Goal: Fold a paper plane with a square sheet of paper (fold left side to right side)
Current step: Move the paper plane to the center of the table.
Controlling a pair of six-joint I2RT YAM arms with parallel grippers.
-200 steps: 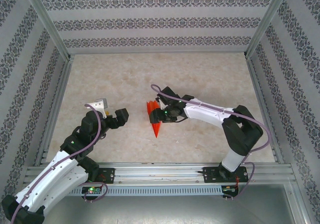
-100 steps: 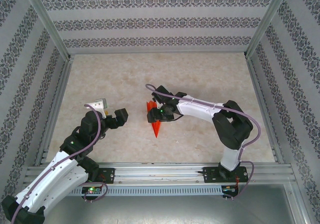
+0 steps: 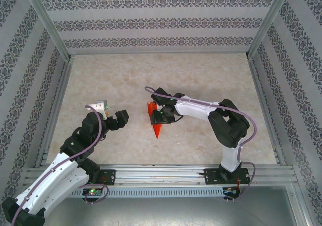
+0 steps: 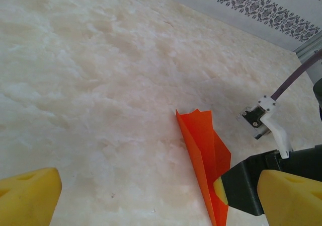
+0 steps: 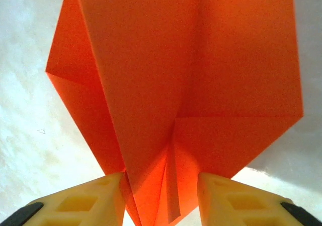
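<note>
We see the right gripper closing on the orange paper plane mid-table, yellow fingers either side of its crease. The left gripper hangs spread nearby. We read no writing.

Lab test cell: aluminium frame, patterned walls, marble-look tabletop.

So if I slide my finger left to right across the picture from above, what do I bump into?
Left gripper → orange paper plane → right gripper, over the plane's middle → the right arm's dark elbow.
</note>
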